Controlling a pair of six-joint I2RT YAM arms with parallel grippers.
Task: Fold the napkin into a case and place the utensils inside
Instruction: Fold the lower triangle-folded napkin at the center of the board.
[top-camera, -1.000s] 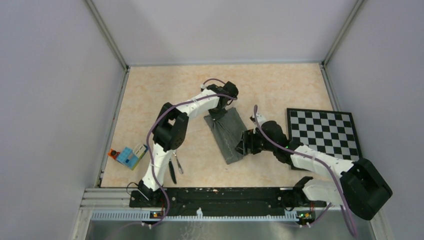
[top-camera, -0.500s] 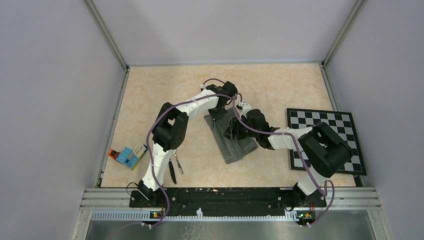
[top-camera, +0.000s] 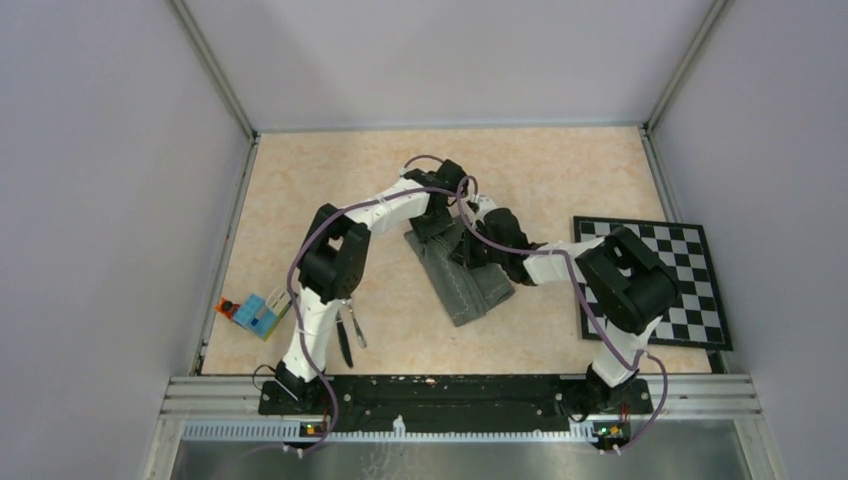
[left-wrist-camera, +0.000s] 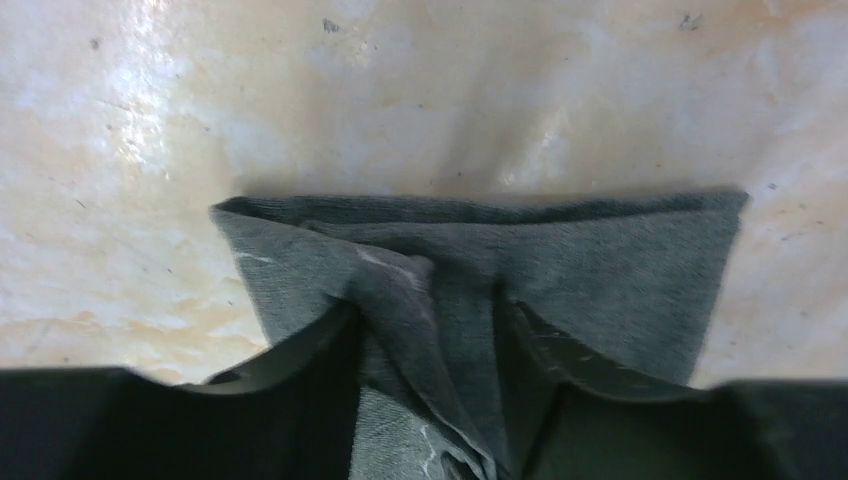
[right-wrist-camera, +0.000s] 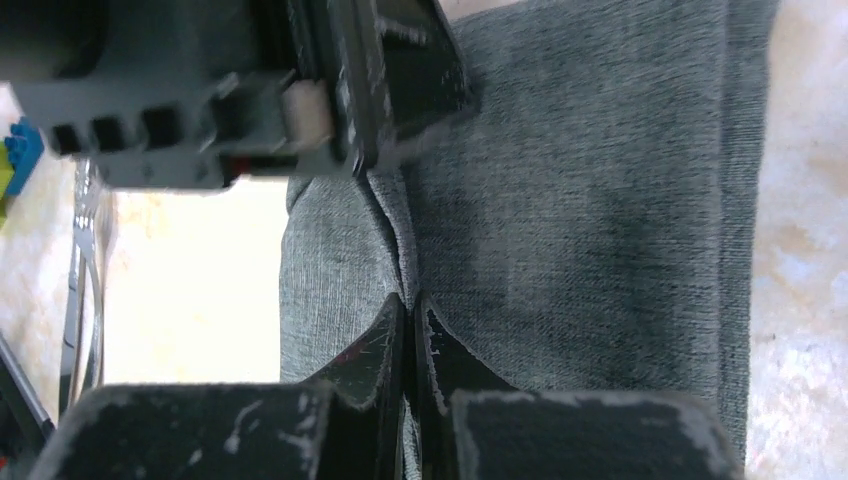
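Now right gripper (right-wrist-camera: 410, 308) clamps a napkin (right-wrist-camera: 600, 200) ridge; left gripper (left-wrist-camera: 430, 318) gapes astride it; tugging could undo folds.

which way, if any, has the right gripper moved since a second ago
Yes: the right gripper went up-left, away from the black-and-white checkered board.

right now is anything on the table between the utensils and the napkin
Nothing visible does: only bare table lies between the utensils and the napkin.
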